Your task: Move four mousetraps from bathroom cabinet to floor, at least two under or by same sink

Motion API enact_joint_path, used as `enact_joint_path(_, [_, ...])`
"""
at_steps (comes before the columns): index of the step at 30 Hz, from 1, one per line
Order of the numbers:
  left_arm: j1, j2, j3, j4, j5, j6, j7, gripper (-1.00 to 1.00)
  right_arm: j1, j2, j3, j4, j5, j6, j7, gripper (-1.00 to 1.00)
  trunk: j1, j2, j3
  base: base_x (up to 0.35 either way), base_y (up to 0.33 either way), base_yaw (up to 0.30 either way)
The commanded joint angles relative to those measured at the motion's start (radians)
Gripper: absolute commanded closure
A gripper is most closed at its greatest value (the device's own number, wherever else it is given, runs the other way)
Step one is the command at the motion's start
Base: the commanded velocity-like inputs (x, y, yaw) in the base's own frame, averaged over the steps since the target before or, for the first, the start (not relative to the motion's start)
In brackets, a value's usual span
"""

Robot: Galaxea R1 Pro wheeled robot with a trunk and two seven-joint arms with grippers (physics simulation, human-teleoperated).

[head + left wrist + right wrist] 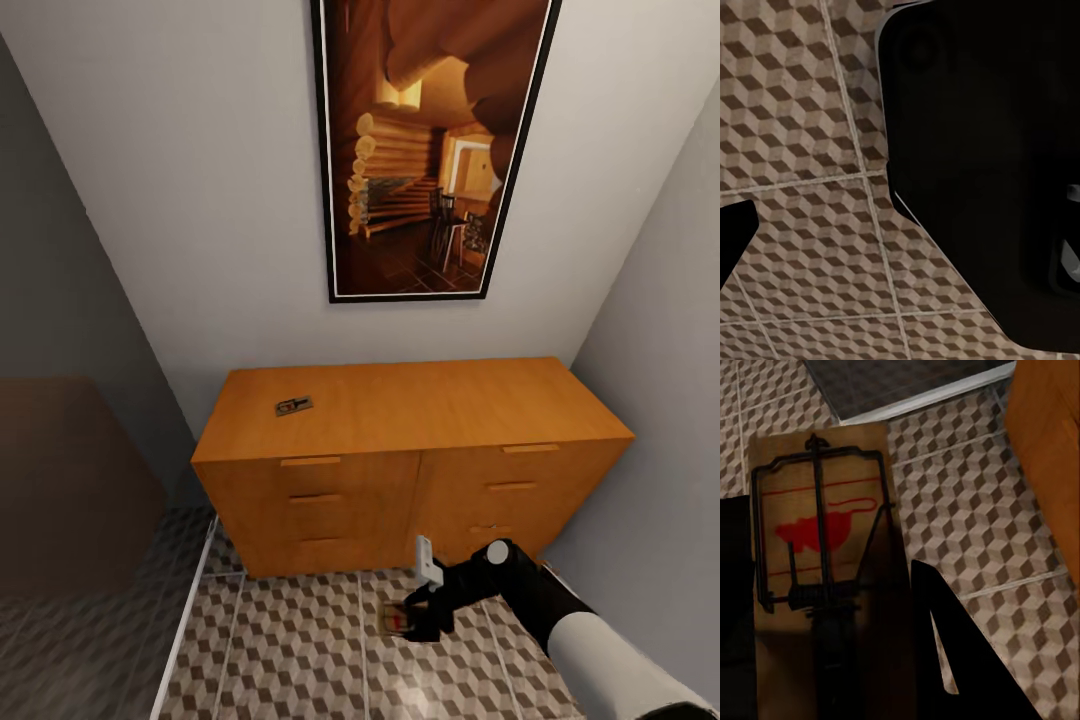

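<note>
So far, one small flat brown wooden mousetrap with dark wire parts and a red mark on its board [821,562] sits between the black fingers of the right gripper [418,622], which hangs low over the cube-patterned brown, beige and white tiled bathroom floor [300,650], just in front of the low orange-brown wooden cabinet with two columns of drawers [415,480]. In the right wrist view the board lies along the fingers with the tiles behind it, so the jaws look closed on it; whether the trap already touches the tiles I cannot tell. A second small brown mousetrap [294,406] lies flat on the cabinet's top, toward its left end, well apart from the gripper. The other two traps are not to be made out in these pictures, so I cannot say whether they are already set down somewhere or not yet fetched.

The left wrist view looks down on the same tile pattern past dark parts of the robot; the state of the left gripper cannot be told from it.

As a judgement: the task is partway through at best. The held trap needs releasing onto the tiles, the one on the cabinet top is yet to be picked up, and no white basin appears here, so the condition of two traps beside a sink cannot be confirmed.
</note>
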Motion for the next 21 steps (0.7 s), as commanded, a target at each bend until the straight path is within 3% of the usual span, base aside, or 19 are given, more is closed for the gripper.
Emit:
enact_joint_path(1, [-0.002, -0.001, -0.008, 0.005, 0.008, -0.008, 0.002, -1.00, -0.001, 0.007, 0.003, 0.071, 0.004, -0.065, -0.037, 1.00, 0.001, -0.002, -0.002, 0.000, 0.000, 0.000])
enact_joint_path(4, [-0.002, -0.001, -0.008, 0.005, 0.007, -0.009, 0.002, -1.00, -0.001, 0.015, 0.003, 0.223, 0.004, -0.179, -0.121, 1.00, 0.001, -0.002, -0.002, 0.000, 0.000, 0.000])
enact_joint_path(11, [-0.002, -0.001, -0.008, 0.004, 0.007, -0.010, 0.002, -1.00, -0.001, 0.017, 0.002, 0.438, 0.004, -0.287, -0.230, 1.00, 0.001, -0.002, -0.002, 0.000, 0.000, 0.000])
enact_joint_path(16, [-0.002, -0.001, -0.008, 0.003, 0.006, -0.010, 0.002, -1.00, 0.000, 0.015, 0.001, 0.503, 0.004, -0.301, -0.271, 1.00, 0.001, -0.002, -0.002, 0.000, 0.000, 0.000])
enact_joint_path(21, [-0.002, -0.001, -0.007, 0.003, 0.006, -0.010, 0.002, -1.00, 0.043, 0.015, 0.001, 0.524, 0.002, -0.305, -0.409, 1.00, 0.001, -0.002, -0.002, 0.000, 0.000, 0.000])
